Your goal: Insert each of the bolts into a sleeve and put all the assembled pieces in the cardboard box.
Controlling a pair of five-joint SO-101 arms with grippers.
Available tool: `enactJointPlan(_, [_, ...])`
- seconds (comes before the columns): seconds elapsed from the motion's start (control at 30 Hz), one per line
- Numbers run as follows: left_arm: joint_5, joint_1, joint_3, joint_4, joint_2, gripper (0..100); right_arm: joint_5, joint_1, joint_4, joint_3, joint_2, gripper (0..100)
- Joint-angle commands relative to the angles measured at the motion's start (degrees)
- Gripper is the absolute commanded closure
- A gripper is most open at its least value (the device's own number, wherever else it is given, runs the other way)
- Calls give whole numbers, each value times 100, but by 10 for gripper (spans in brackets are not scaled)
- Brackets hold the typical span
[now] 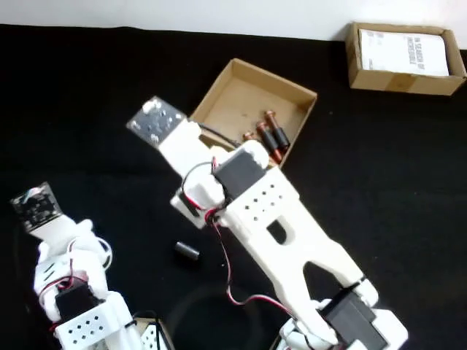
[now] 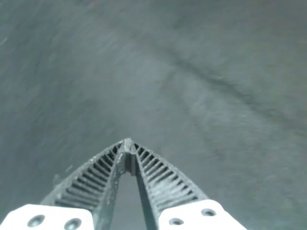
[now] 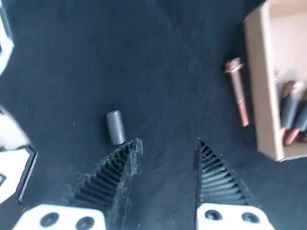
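Right end effector (image 3: pixel 168 146) hung low over the black worktop (image 3: pixel 168 57) with its toothed fingers apart and nothing between them. A short dark grey cylindrical sleeve (image 3: pixel 115 127) lay on its side just past one fingertip, outside the gap rather than in it. A copper-coloured flanged bolt (image 3: pixel 238 93) lay flat near the outer wall of the open brown cardboard box (image 3: pixel 254 81), and several assembled pieces (image 3: pixel 290 112) rested inside against that wall. The left end effector (image 2: pixel 127 143) sat apart over bare worktop, its fingers pressed together at the tips and holding nothing.

The likeliest slip, as I judged it, was with the sleeve. It was round and loose, so a finger coming down on it instead of around it could have sent it rolling or flicked it aside. The bolt carried its own hazard. It lay close enough to the box that a finger reaching for it might have caught the cardboard wall and shoved the box. Mating the two would also have demanded close alignment, and a tilted grip on either part could have jammed the bolt at the sleeve's mouth.
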Motion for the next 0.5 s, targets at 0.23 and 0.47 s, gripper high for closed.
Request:
enactJointPlan(0.23, [18,-215,119,79,-13,990,-18,-338,-2334,3196,-681,840])
enactJointPlan(0.47, [18,-215,119,79,-13,990,-18,-831,-3152,3925,-664,840])
